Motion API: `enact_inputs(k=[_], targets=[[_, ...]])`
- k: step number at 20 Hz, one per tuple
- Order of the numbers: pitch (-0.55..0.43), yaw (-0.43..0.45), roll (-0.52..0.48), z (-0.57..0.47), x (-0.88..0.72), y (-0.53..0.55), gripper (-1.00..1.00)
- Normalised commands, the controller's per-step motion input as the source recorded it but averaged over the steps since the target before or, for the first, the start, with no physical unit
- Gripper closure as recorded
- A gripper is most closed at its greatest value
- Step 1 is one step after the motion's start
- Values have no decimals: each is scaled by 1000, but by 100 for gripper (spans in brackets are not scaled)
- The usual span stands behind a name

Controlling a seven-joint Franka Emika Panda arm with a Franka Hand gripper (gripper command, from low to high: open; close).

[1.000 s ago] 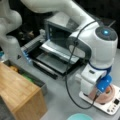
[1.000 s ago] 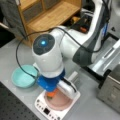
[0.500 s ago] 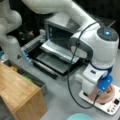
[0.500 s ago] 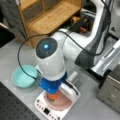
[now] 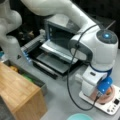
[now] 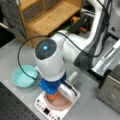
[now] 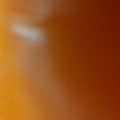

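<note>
In both front views my gripper point(image 6: 53, 94) point(image 5: 104, 92) points straight down over a pink pan point(image 6: 60, 103) point(image 5: 113, 93). The pan rests on a white induction cooker with buttons along its front. An orange object point(image 6: 51, 97) point(image 5: 109, 91) sits in the pan right under the hand, between or against the fingers, which the blue and white wrist hides. The orange object's surface point(image 7: 37, 75) fills the whole wrist view, very close to the camera.
A teal bowl point(image 6: 24, 76) point(image 5: 80, 117) stands beside the induction cooker. A black toaster oven point(image 5: 57, 47) with its door down sits behind it; its metal side point(image 6: 111, 90) shows at a front view's right. A wooden shelf unit point(image 5: 20, 92) point(image 6: 47, 17) stands nearby.
</note>
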Motion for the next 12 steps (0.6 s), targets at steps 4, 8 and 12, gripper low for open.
enact_inputs(k=[4,8,12], targets=[[-121,-52,-78,-93,-149,4,100],[-125,-58,-65,-107,-161,18,-100],[-138,-72,-56,-125,-150,43,-100]])
